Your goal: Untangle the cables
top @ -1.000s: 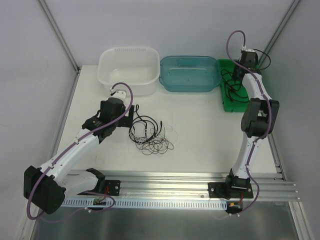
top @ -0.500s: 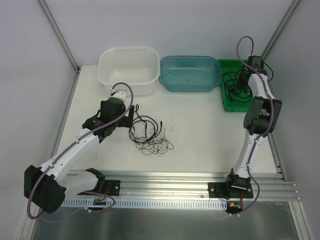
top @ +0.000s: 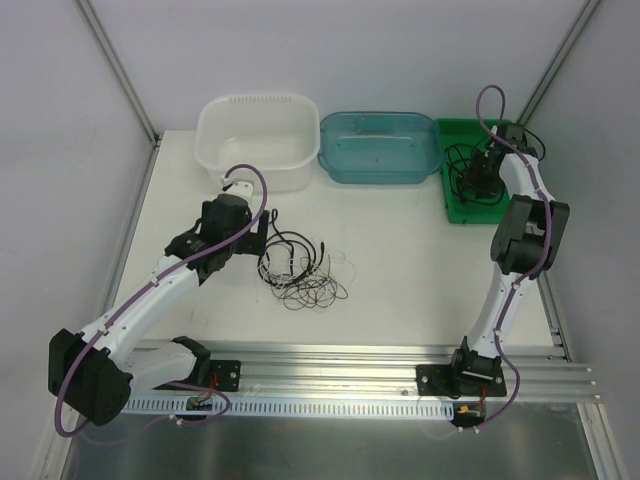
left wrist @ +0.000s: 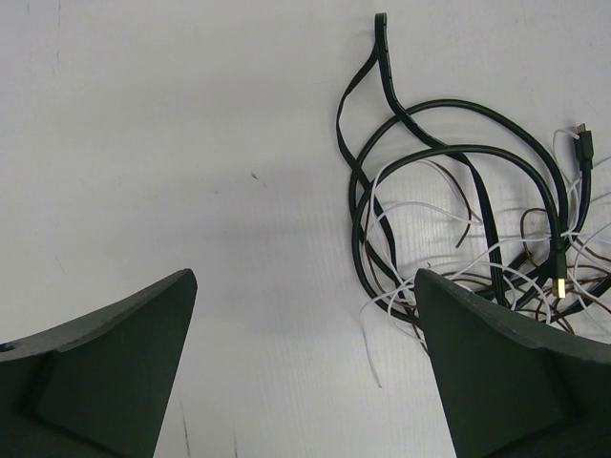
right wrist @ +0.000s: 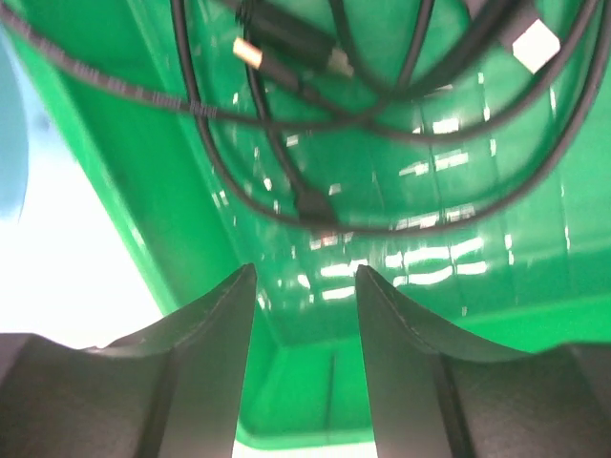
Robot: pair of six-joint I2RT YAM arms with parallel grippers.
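Observation:
A tangle of cables (top: pixel 301 272) lies on the white table: a thicker black one, thin brown wiry ones and a thin white one (left wrist: pixel 477 219). My left gripper (top: pixel 262 233) (left wrist: pixel 304 286) stands wide open just left of the tangle, with only bare table between its fingers. The right finger (left wrist: pixel 506 372) covers the tangle's near edge. More black cables (top: pixel 464 166) (right wrist: pixel 286 38) lie coiled in the green tray (top: pixel 452 207) (right wrist: pixel 95 143). My right gripper (top: pixel 481 184) (right wrist: pixel 305 277) hangs over that tray, jaws apart with nothing between them.
A white tub (top: pixel 211 150) and a blue translucent tub (top: pixel 331 165) stand at the back of the table, left of the green tray. A metal rail (top: pixel 350 385) runs along the near edge by the arm bases.
My right gripper came down into the green tray and opened, leaving a black cable lying there. The left arm and the tangle have not moved.

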